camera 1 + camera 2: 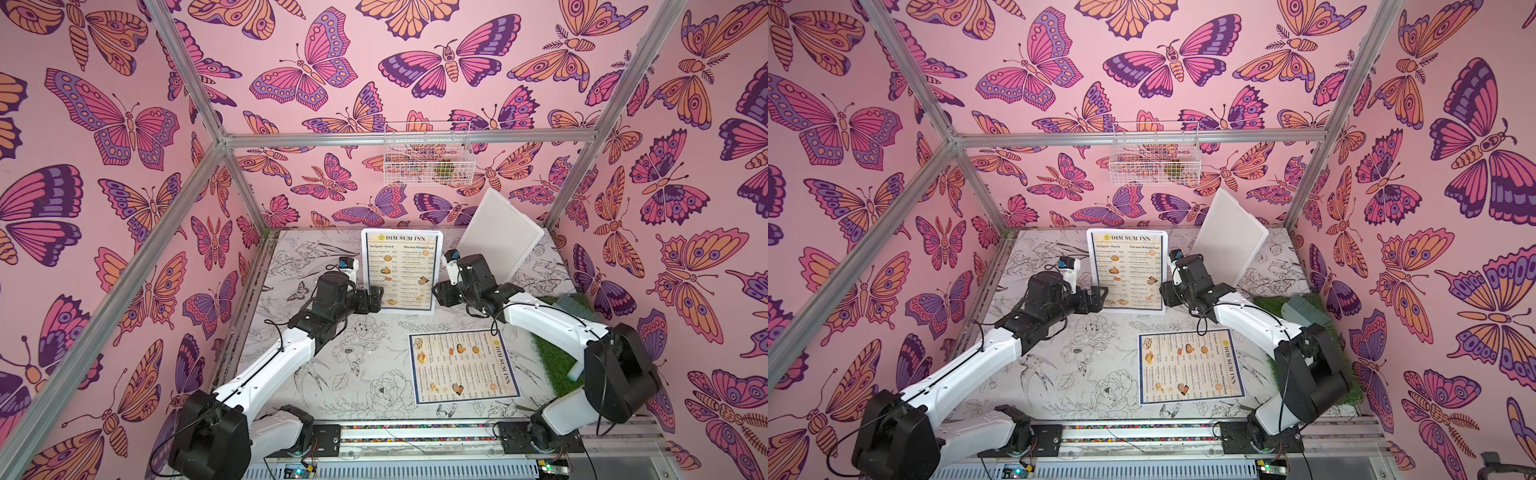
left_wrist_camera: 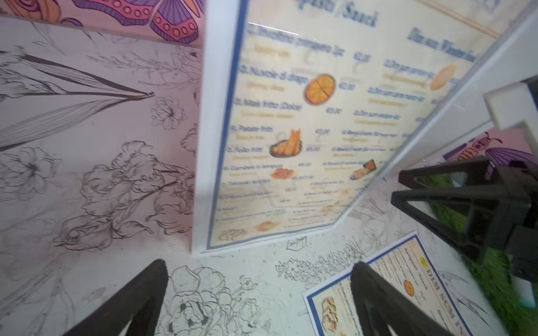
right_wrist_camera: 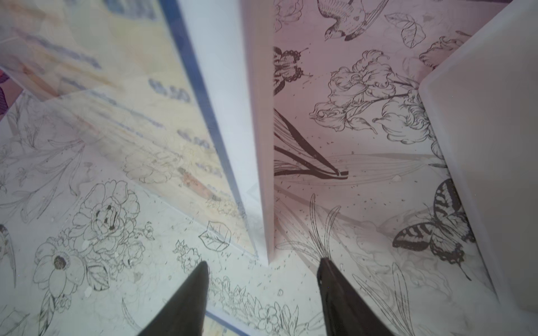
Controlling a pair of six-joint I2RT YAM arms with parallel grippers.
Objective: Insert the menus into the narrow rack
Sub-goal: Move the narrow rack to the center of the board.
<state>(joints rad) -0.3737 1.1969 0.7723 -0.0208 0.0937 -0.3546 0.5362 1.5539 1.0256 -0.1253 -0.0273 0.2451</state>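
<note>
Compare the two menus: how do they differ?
The standing menu is upright near the back of the table; the flat menu lies face up nearer the front. The standing menu's heading runs level across its top; the flat menu's heading runs sideways. Both are cream with a blue border and the DIM SUM INN heading.

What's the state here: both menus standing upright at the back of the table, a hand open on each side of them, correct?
Not quite. Only the upright menu stands at the back of the table; the flat menu lies on it nearer the arms' bases, shown in both top views. Left hand and right hand are open, one each side of the upright menu.
</note>
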